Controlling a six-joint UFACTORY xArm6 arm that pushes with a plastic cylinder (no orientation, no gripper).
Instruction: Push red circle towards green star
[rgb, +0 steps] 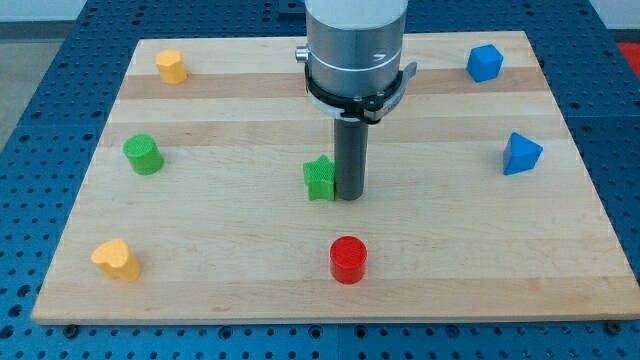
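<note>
Tool: bare rod, holds nothing; tip (351, 196) touching star's (320, 179) right; red circle (348, 260) below tip, toward view's bottom.

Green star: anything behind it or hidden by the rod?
My tip sits at the green star's right side, apparently touching. The rod covers the bare board behind it; nothing rests on top. The red circle lies below.

Silver cylindrical arm (355, 40), black collar, dark straight rod (351, 155).
</note>
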